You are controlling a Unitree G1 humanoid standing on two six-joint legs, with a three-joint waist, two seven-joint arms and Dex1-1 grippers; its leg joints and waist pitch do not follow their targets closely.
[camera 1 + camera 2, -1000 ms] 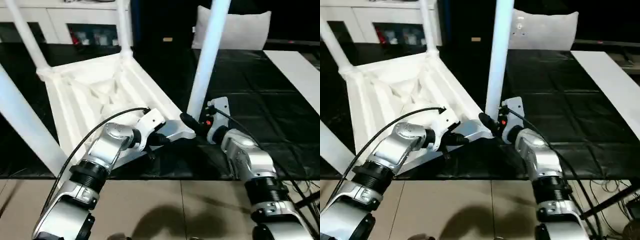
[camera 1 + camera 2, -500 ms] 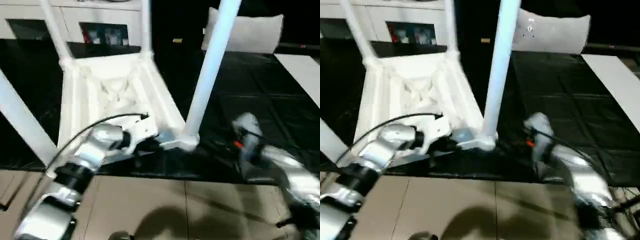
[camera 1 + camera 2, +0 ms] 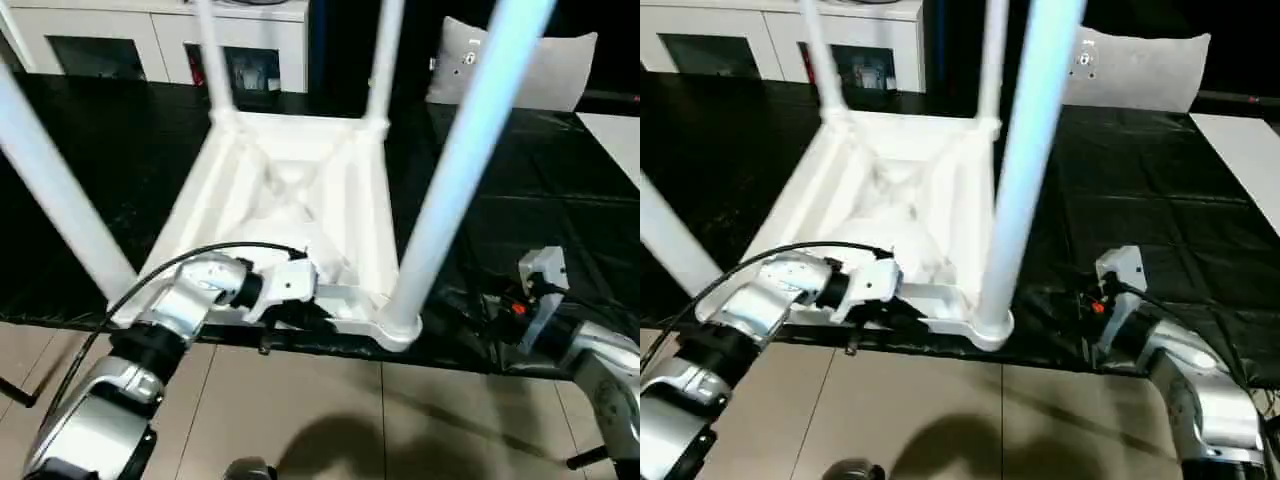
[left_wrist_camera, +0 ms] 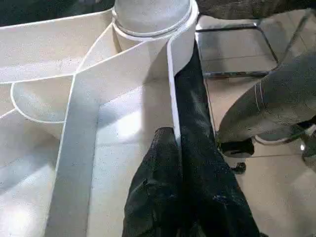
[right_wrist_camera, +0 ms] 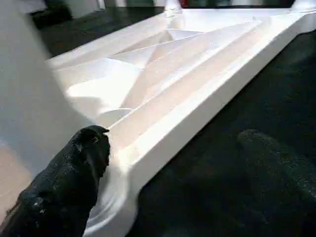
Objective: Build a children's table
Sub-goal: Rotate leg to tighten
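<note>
A black sheet covers the desk, creased and glossy. Beyond its far edge stands a white cabinet with dark glass doors. A white cushion rests at the far right. Beige floor tiles lie below the near edge.

I see four legs upright around ribbed tabletop, blocking sideways sweep above it. Black mat right of near leg lies bare, passable. Cabinet behind.
</note>
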